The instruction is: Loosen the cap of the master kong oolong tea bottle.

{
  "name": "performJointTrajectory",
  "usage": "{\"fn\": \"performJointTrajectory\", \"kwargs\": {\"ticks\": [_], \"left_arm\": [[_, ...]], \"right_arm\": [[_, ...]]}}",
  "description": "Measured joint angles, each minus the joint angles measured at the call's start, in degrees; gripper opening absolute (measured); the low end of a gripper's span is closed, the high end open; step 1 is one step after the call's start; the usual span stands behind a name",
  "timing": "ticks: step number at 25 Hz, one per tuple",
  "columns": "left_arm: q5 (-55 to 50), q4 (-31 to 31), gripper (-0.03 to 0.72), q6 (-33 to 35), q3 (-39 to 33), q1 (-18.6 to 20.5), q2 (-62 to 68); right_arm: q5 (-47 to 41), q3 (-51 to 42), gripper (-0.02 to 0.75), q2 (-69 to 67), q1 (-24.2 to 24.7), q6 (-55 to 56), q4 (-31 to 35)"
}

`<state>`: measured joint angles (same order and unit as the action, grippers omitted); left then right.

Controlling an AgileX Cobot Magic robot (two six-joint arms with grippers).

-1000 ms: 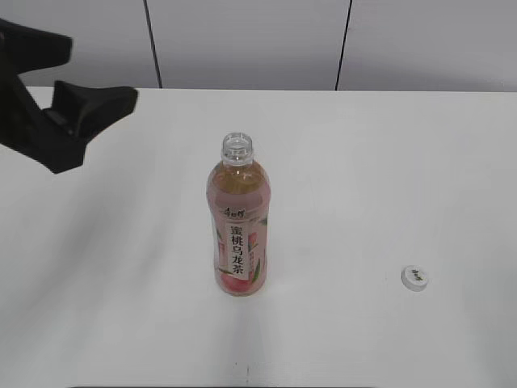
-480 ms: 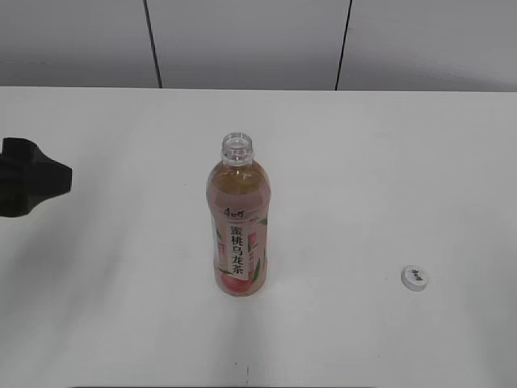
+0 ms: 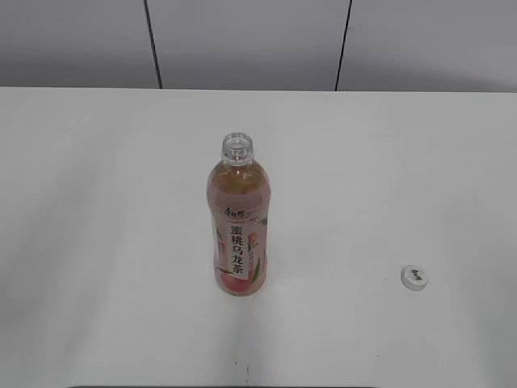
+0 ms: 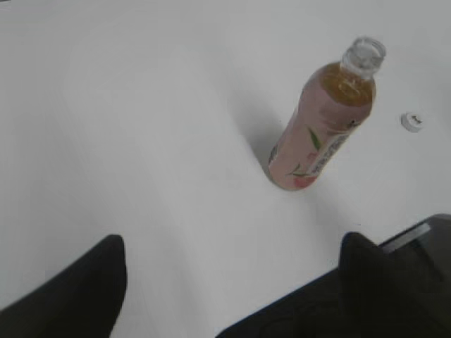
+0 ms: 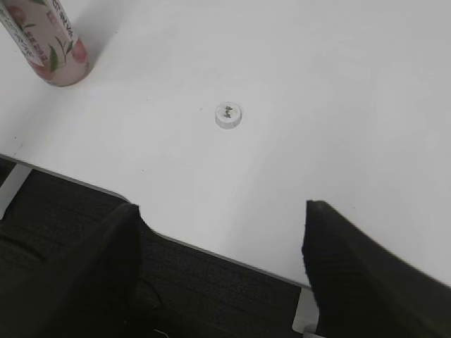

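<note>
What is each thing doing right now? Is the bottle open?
bottle: upright on the table, open, no cap on its neck.
cap: off, lying alone on the table, right of the bottle.
left tool: open, empty.
right tool: open, empty.

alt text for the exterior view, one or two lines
An uncapped tea bottle with a pink-and-white label stands upright mid-table. Its white cap lies apart to the right, near the front edge. No arm is in view.
</note>
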<state>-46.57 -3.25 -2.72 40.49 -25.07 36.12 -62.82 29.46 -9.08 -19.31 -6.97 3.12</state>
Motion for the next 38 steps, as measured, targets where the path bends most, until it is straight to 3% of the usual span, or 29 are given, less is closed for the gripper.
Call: {"fn": "performJointTrajectory", "kwargs": {"ticks": [7, 10, 16, 38], "left_arm": [[-15.1, 2.3, 0.536, 1.6, -0.3, 0.0, -12.5], [-17.1, 0.2, 0.523, 6.2, -3.8, 0.0, -18.6], [-12.5, -2.7, 0.512, 10.8, -7.2, 0.0, -27.0], [-12.2, -2.7, 0.48, 10.9, -8.3, 0.0, -27.7]], "right_arm": [[0.0, 0.0, 0.539, 0.1, 0.0, 0.0, 0.0], [0.0, 0.0, 0.539, 0.1, 0.0, 0.0, 0.0], [0.0, 0.0, 0.539, 0.1, 0.0, 0.0, 0.0], [0.0, 0.0, 0.538, 0.1, 0.0, 0.0, 0.0]]}}
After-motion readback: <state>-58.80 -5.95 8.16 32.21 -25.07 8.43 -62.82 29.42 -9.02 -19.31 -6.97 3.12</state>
